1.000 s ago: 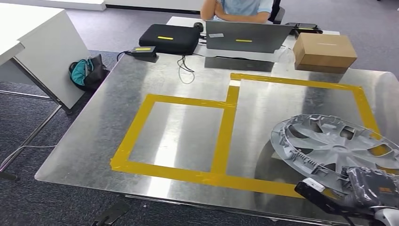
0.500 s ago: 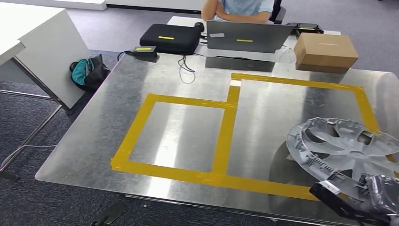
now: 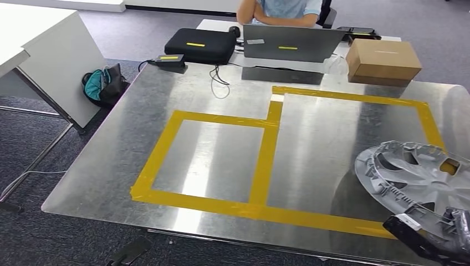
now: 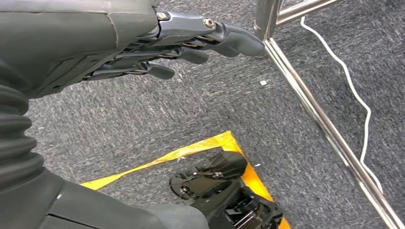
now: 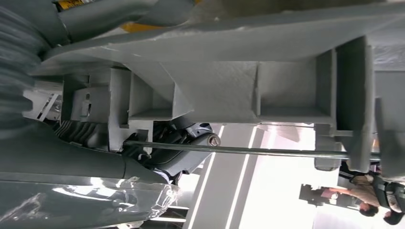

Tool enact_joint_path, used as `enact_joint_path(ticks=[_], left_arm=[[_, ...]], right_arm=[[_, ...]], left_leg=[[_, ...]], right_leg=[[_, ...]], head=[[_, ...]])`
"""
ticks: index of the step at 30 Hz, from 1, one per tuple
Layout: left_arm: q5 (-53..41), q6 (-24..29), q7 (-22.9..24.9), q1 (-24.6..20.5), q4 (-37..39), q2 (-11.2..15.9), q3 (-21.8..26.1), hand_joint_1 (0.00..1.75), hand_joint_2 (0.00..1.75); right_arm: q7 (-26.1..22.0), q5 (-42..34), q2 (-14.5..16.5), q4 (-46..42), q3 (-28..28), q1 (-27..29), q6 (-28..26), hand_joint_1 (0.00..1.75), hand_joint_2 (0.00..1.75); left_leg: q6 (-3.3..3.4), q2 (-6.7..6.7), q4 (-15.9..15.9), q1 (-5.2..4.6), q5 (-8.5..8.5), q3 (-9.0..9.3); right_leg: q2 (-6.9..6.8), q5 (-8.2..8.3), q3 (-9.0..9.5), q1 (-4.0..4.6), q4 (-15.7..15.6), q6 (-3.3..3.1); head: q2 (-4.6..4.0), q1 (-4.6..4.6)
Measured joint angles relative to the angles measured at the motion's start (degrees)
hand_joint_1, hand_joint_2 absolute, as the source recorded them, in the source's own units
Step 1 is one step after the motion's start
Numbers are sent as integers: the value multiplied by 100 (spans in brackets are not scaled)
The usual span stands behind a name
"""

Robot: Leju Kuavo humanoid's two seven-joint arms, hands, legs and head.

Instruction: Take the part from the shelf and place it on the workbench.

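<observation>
Head view: a shiny metal workbench (image 3: 221, 166) marked with yellow tape (image 3: 266, 160) forming two adjoining rectangles, a smaller one on the left and a larger one on the right. At the near right corner, a grey plastic wheel cover (image 3: 421, 174) sits tilted over the right edge of the larger rectangle, its near rim gripped by the robot's right hand (image 3: 438, 233), which is wrapped in clear plastic. Whether the cover touches the bench cannot be told. At the far side stand a black case (image 3: 199, 44), a grey laptop (image 3: 291, 43) and a brown cardboard box (image 3: 382, 61); a person in a blue top (image 3: 280, 11) sits behind them. A teal bag (image 3: 102, 83) lies on the carpet at far left, beside a white desk (image 3: 39, 50).

Left wrist view: the left hand (image 4: 157, 43) hangs over grey carpet with fingers (image 4: 229, 40) extended, slightly apart, holding nothing. A chrome table leg (image 4: 325, 124) and white cable (image 4: 358, 100) are nearby.

Right wrist view: the cover's ribbed grey underside (image 5: 229, 81) and wire ring (image 5: 248, 150) sit close against the hand's dark fingers (image 5: 186, 138), which close on its rim.
</observation>
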Motion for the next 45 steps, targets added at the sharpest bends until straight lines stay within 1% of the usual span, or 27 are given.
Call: enact_joint_path(ticks=[11,12,13,15,16,19,25,30,41,45], left_arm=[[0,-4,0,0,14,16,-29,0,175],[0,-3,1,0,16,16,-29,0,175],[-2,-3,8,0,19,16,-31,0,175],[-7,0,39,0,23,17,-40,0,175],[-4,3,57,0,25,17,-46,0,131],[35,27,90,1,26,18,-50,0,0],[67,129,184,7,26,17,-55,0,0],[77,158,216,6,26,14,-92,0,0],[101,169,291,4,26,5,-206,0,0],[108,171,291,4,26,-4,-230,0,0]], right_arm=[[-10,1,42,8,-51,1,1,175,175],[-10,1,43,10,-55,1,2,171,175],[-14,3,44,11,-60,1,4,130,175],[-22,15,50,15,-72,1,16,42,175],[-27,27,55,17,-78,2,22,3,175],[-39,89,82,23,-92,24,22,0,175],[-143,271,215,23,-138,112,-27,0,175],[-409,580,409,56,-175,102,-306,0,175],[-644,793,698,175,-349,58,-555,0,175],[-837,900,820,187,-420,32,-776,0,175]], left_leg=[[0,0,0,0,0,0],[0,0,0,0,0,0],[0,0,0,0,0,0],[0,0,0,0,0,0],[0,0,0,0,0,0],[0,0,0,0,0,0],[0,1,0,0,0,0],[0,1,-1,0,0,0],[0,1,-2,0,0,-1],[0,1,-2,0,0,0]], right_leg=[[0,0,-1,0,0,0],[0,0,-1,0,0,0],[0,0,-1,0,0,0],[0,0,-1,0,0,0],[0,0,-1,0,0,0],[1,0,-1,0,0,0],[2,0,-1,0,0,0],[2,0,-2,0,0,0],[2,0,-2,0,0,0],[2,0,-2,0,0,0]], head=[[0,-1],[0,-1],[0,-1],[0,-1],[0,-1],[0,-1],[0,1],[0,0],[0,0],[0,0]])
